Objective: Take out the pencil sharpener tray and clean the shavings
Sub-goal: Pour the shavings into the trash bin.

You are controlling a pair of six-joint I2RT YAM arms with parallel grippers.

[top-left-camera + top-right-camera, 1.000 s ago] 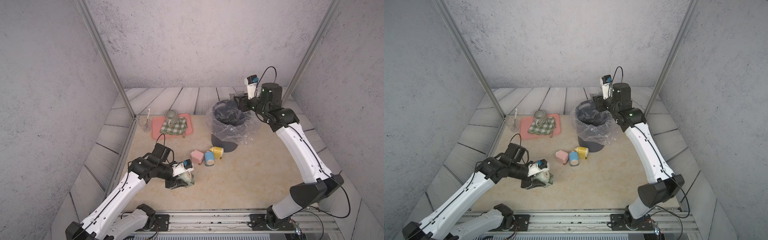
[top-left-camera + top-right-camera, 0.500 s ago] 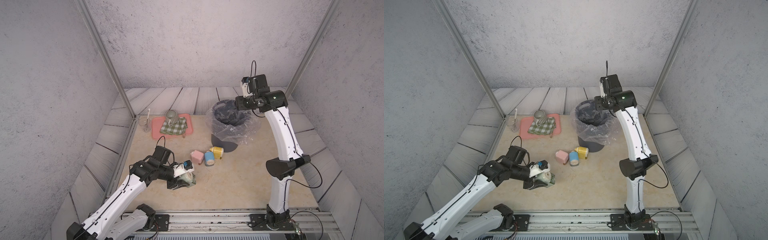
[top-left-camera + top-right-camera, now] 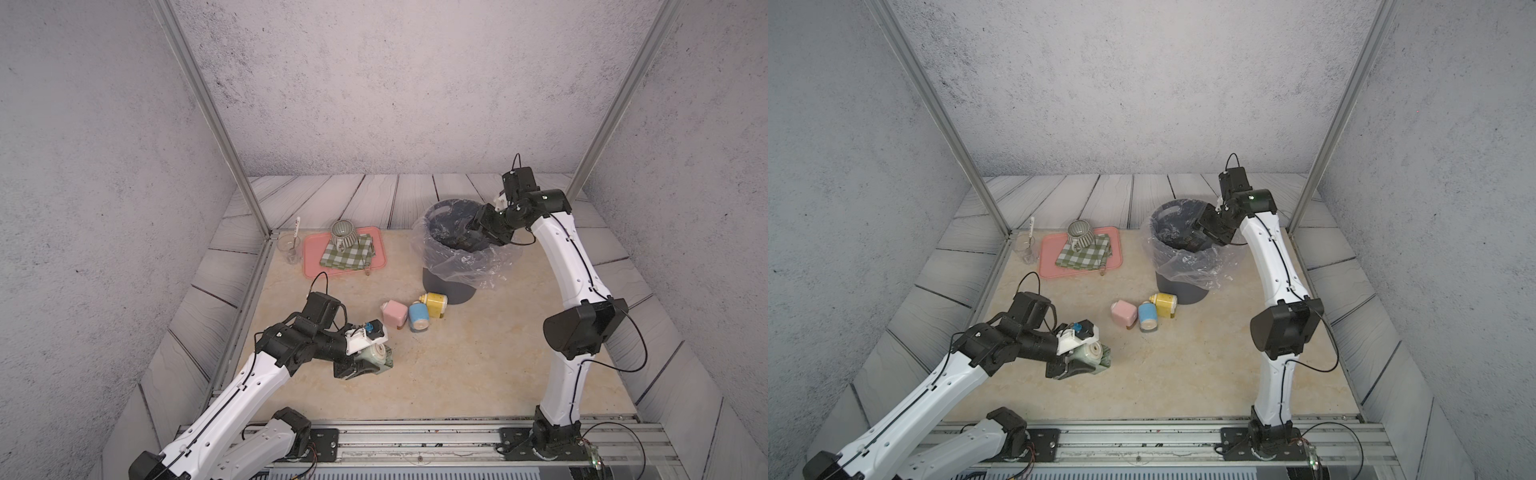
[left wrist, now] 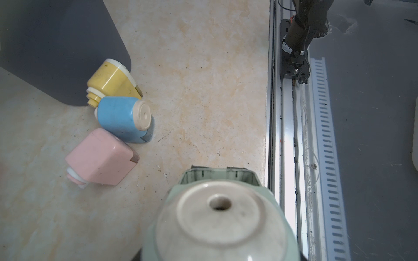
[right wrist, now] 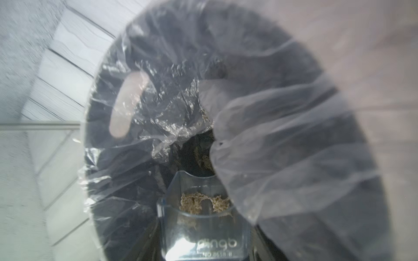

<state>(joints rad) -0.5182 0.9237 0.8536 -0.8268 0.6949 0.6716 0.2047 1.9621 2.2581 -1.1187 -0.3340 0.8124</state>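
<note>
The clear tray (image 5: 201, 217) sits tilted inside the mouth of the bin (image 3: 446, 286), pale shavings (image 5: 199, 201) bunched at its open end. The liner (image 5: 294, 158) bulges close against one side of it; on the other side and ahead, the bin's hollow lies open. The right claw (image 3: 476, 235) dips over the bin's rim and is clamped on the tray, its dark fingers just showing at either side in the right wrist view.

Near the bin's foot lie three sharpeners, yellow (image 3: 434, 304), blue (image 3: 417, 318) and pink (image 3: 394, 314), close together, the yellow one touching the bin. Open tabletop (image 3: 478, 365) spreads from them to the front rail (image 3: 415, 436).

Well apart, the left claw (image 3: 361, 368) grips the green sharpener (image 3: 376, 353) low over the table, its tray slot (image 4: 217, 178) gaping.

A pink platter (image 3: 311, 266) lies at the far left edge.
</note>
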